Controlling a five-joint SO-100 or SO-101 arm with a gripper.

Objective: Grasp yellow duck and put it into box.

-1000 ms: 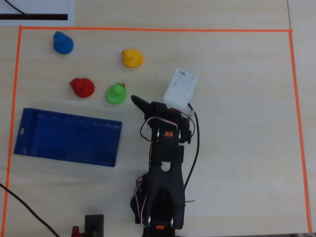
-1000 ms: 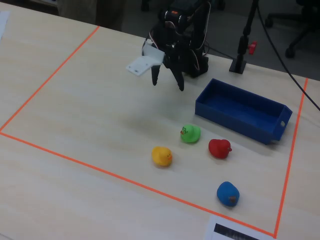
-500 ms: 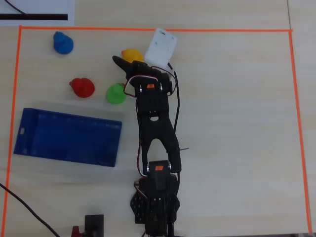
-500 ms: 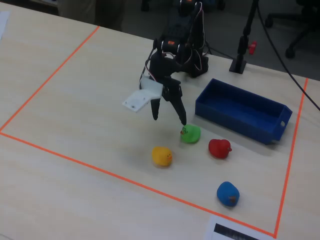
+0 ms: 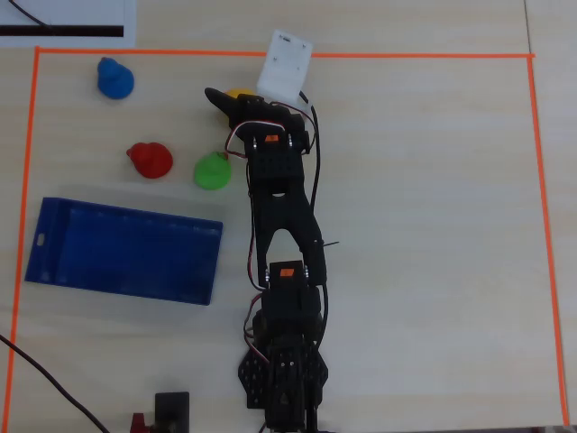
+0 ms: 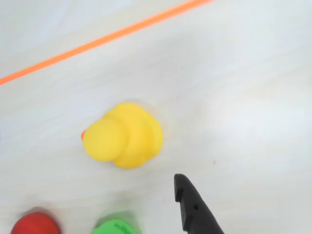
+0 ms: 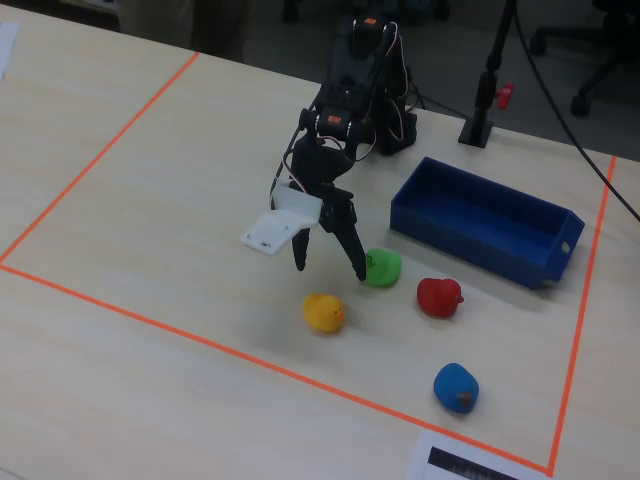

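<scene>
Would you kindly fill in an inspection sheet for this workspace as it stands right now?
Surface: pale wood table, orange tape border.
Job's things: yellow duck on the table, untouched; blue box empty.
Clutter: green duck, red duck, blue duck; white sheet with a black bar outside the tape.
Gripper: gripper open, above and just behind the yellow duck, one fingertip close to the green duck.
Cables: black cable at the table edge; arm wiring.
Surroundings: black stand with a red knob, chair bases on the floor.
</scene>
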